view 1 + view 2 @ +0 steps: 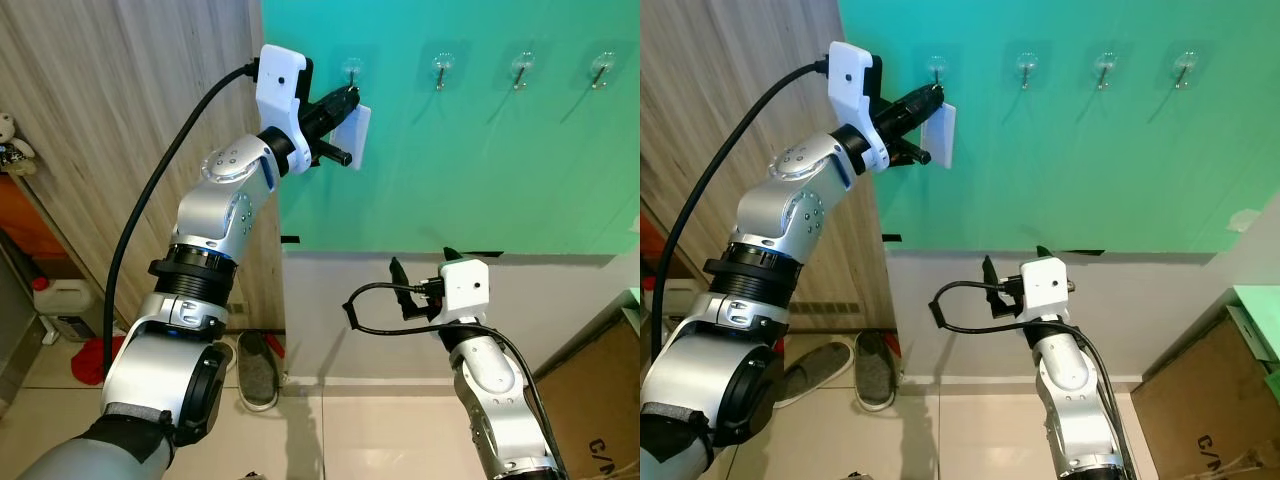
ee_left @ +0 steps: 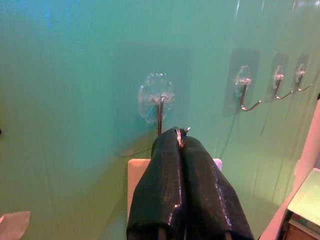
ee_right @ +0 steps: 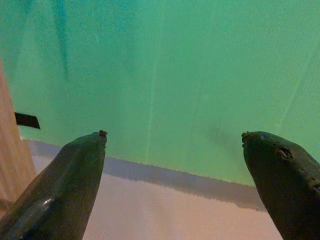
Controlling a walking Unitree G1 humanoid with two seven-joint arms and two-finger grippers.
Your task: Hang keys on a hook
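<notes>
The left gripper (image 2: 179, 137) is raised to the green wall's leftmost hook (image 2: 159, 107), its fingers (image 2: 165, 170) clenched on a key ring (image 2: 180, 134) at their tips, white tag (image 1: 357, 136) hanging beneath. The right gripper (image 3: 172, 140), low, is spread apart.

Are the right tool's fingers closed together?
No, the right tool is open: its two black fingers stand wide apart with the green wall between them.

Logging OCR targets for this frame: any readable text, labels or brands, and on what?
"C/" then a partial stroke: black print on the cardboard box at lower right, cut off by the frame edge, so the word is incomplete.
White tag held in the left pincer at the first hook: no print legible.
</notes>
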